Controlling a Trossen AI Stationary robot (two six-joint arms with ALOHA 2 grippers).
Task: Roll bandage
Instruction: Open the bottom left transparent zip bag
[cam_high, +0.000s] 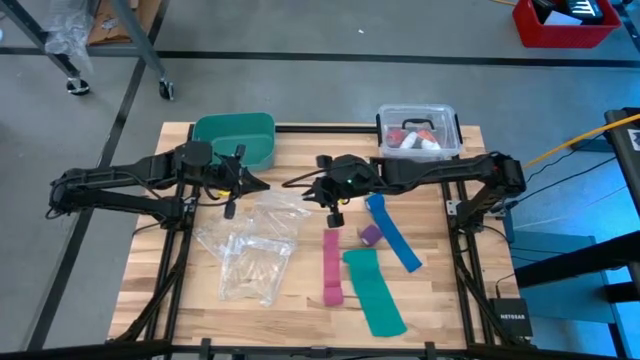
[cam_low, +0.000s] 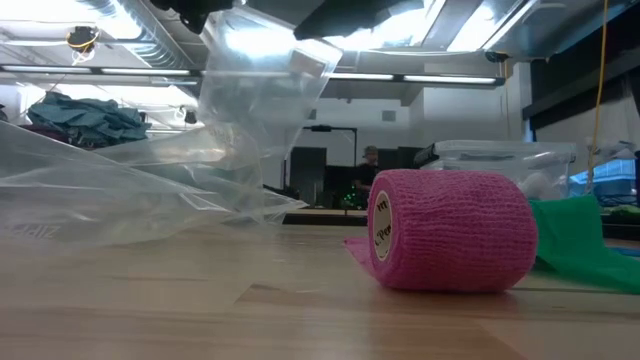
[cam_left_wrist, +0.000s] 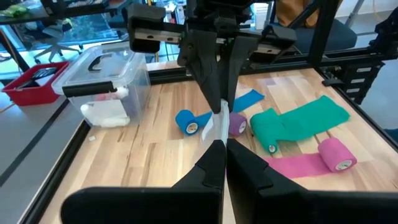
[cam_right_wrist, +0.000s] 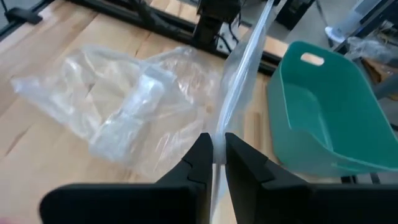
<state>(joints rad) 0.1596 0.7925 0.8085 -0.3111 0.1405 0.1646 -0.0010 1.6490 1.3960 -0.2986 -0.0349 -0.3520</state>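
Both grippers pinch one clear plastic bag (cam_high: 272, 205) between them: left gripper (cam_left_wrist: 224, 144) closed, right gripper (cam_right_wrist: 218, 151) narrow on its edge. The bandage (cam_high: 371, 235) (hidden in the low view) lies on the table (cam_high: 150, 250) beside the blue strip (cam_high: 396, 237).

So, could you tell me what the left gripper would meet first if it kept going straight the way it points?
Probably the right gripper. The left gripper faces it closely, with both shut on the same clear plastic bag stretched between them; depth is hard to judge.
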